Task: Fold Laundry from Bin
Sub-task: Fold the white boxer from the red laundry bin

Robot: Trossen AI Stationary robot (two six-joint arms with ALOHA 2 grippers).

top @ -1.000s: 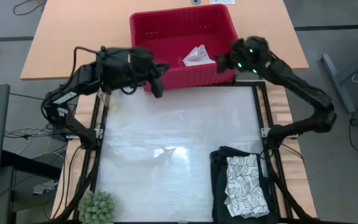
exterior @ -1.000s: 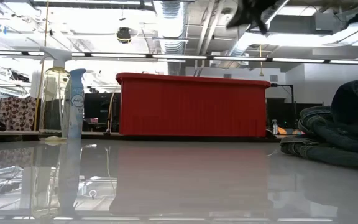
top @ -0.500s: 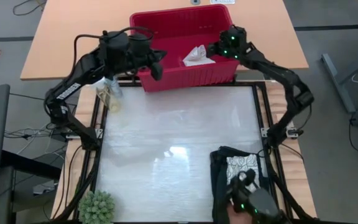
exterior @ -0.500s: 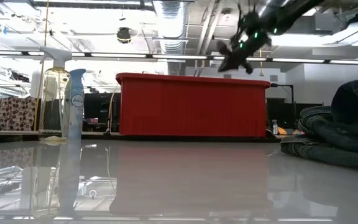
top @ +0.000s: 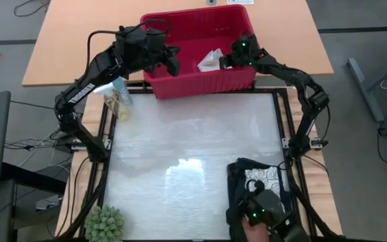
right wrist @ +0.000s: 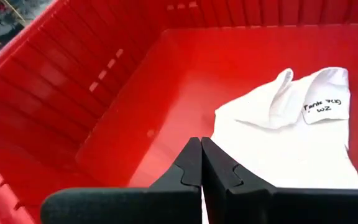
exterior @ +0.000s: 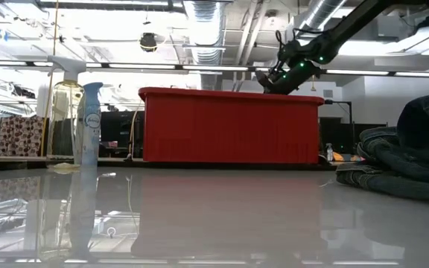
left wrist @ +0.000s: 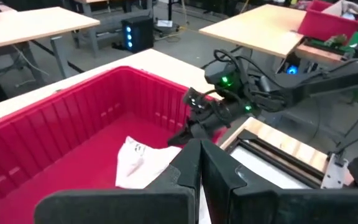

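The red bin [top: 180,84] stands at the table's far edge; low view shows its near wall [exterior: 229,126]. A small whitish cloth [top: 211,62] with a written label lies crumpled on the bin's floor [right wrist: 291,137] [left wrist: 138,165]. My right gripper [top: 222,62] [right wrist: 201,152] is shut and hangs above the bin's rim [exterior: 263,79], pointing at the cloth's edge. My left gripper [top: 174,67] [left wrist: 201,152] is shut over the bin's near-left part. A dark garment with the leaf-patterned cloth [top: 264,180] on top lies at the near right.
A spray bottle [top: 116,94] [exterior: 88,123] stands left of the bin. A small green plant [top: 105,223] sits at the near left corner. The dark garment [exterior: 404,156] bulks at the right in the low view. A dark thing with green lights [top: 262,212] covers the stack's near end.
My right gripper has swung from the bin's right end toward the table's left and sunk, ending over the bin beside the whitish cloth. My left gripper has moved from in front of the bin's near wall toward the far edge, over the bin. Both stayed shut.
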